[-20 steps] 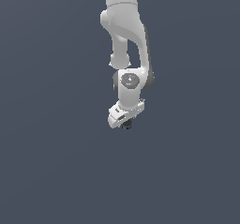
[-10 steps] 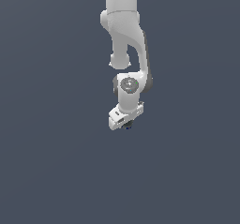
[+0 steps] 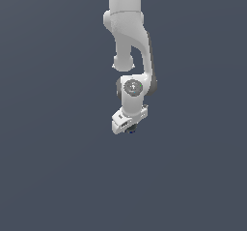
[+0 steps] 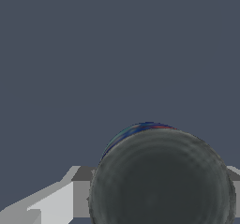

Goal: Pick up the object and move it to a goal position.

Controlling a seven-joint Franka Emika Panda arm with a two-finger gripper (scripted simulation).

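Start at the exterior view's left, operator: you have nothing there but plain grey-blue ground; no marker, no goal you can see. Move to the middle and you meet the white arm [image 3: 128, 36] hanging down from the top edge, its wrist turned so that the gripper [image 3: 131, 126] points downward; right at its lower tip you can make out the object [image 3: 131, 130], a small dark blob, tucked in against the fingers rather than lying apart from them. To the exterior view's right the ground is bare again.

In the wrist view the object [image 4: 161, 178] fills the lower part of the picture as a dark round mass with a thin blue rim, pale finger [image 4: 56, 204] showing beside it and grey finger parts running behind it on either side; so it sits directly between the jaws, not off to one side. It reads as round, so you have no long axis to line up.

The jaws look closed on it, though the contact faces are hidden; treat the hold as likely, not proven; what remains, by my judgement, is the carry, and nothing here shows you which way.
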